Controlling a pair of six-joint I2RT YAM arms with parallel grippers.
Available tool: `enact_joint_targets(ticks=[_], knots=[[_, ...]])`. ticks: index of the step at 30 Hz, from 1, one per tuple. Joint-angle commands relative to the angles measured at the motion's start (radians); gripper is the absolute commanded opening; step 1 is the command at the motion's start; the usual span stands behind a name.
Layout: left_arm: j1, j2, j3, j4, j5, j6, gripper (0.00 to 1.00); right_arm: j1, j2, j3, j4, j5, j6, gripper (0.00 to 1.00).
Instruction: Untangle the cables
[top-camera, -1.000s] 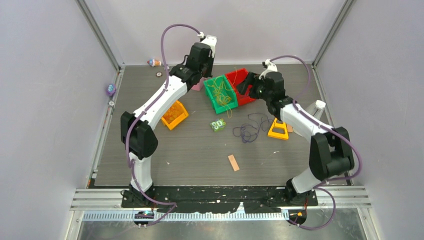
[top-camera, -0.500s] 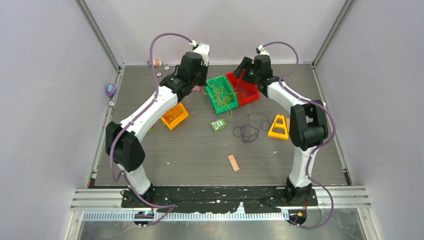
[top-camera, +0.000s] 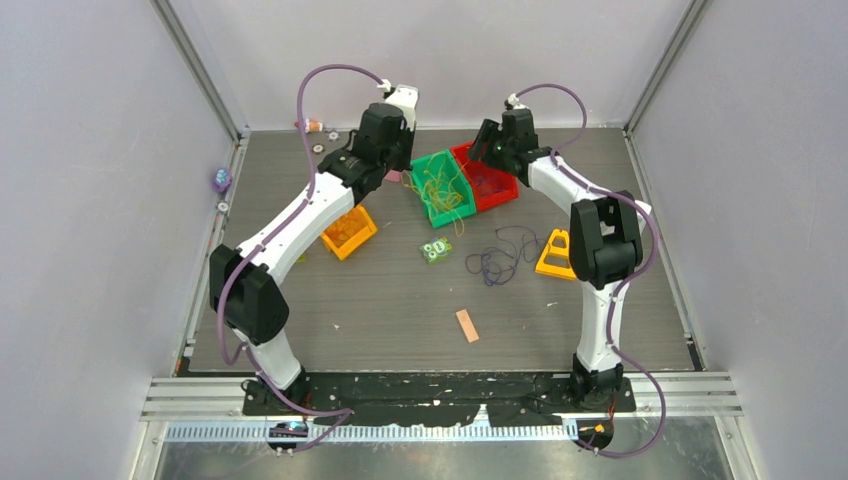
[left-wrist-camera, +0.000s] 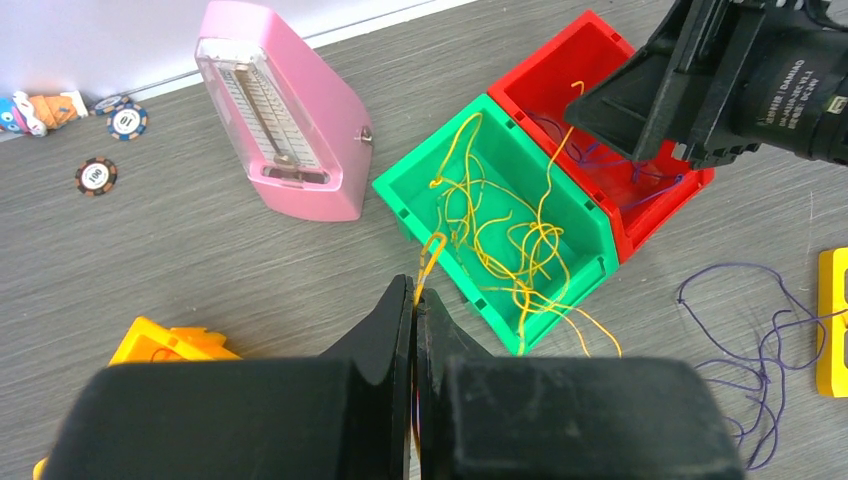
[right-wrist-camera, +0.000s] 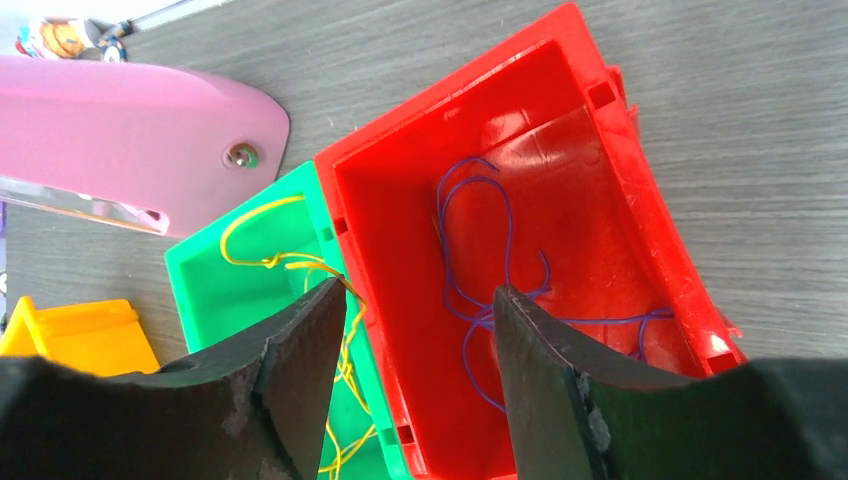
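Thin yellow-orange cables (left-wrist-camera: 500, 230) lie tangled in a green bin (top-camera: 425, 210). My left gripper (left-wrist-camera: 414, 290) is shut on one strand of them, just outside the bin's near corner. Purple cables (right-wrist-camera: 500, 220) lie in the red bin (right-wrist-camera: 660, 250) next to it. My right gripper (right-wrist-camera: 420, 295) hangs open over the red bin, nothing between its fingers. One yellow strand runs up past its left fingertip (right-wrist-camera: 325, 300). Another purple tangle (top-camera: 500, 255) lies loose on the table.
A pink metronome (left-wrist-camera: 280, 130) stands left of the green bin. A yellow bin (top-camera: 348, 230) sits under my left arm. A yellow triangular piece (top-camera: 557, 255), a green toy (top-camera: 435, 250) and an orange strip (top-camera: 467, 325) lie on the table. Poker chips (left-wrist-camera: 97, 175) lie far left.
My right arm has come down lower over the red bin, its jaws narrowing. My left arm has shifted slightly left with the strand still pinched.
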Motion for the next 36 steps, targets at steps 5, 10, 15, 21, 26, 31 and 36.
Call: enact_joint_targets(ticks=[5, 10, 15, 21, 26, 31, 36], knots=[[0.003, -0.022, 0.011, 0.04, -0.022, 0.019, 0.0, -0.001, 0.026, 0.029, 0.073, -0.079, 0.011, 0.52], [0.004, -0.009, 0.022, 0.036, -0.019, 0.026, 0.0, -0.002, 0.052, 0.05, 0.159, -0.164, -0.004, 0.5], [0.004, 0.006, 0.044, 0.027, -0.024, 0.037, 0.0, 0.007, 0.075, 0.084, 0.17, -0.181, -0.015, 0.32], [0.007, 0.067, 0.096, 0.039, -0.04, 0.025, 0.0, 0.014, 0.045, 0.084, 0.175, -0.199, -0.034, 0.05], [0.006, 0.186, 0.151, 0.11, -0.155, -0.01, 0.0, 0.036, -0.01, 0.035, 0.231, -0.246, -0.078, 0.05], [-0.004, 0.334, 0.222, 0.19, -0.221, -0.098, 0.0, 0.052, -0.053, -0.026, 0.27, -0.29, -0.082, 0.05], [-0.039, 0.48, 0.362, 0.186, -0.354, -0.068, 0.0, 0.053, -0.119, -0.137, 0.357, -0.312, -0.063, 0.05]])
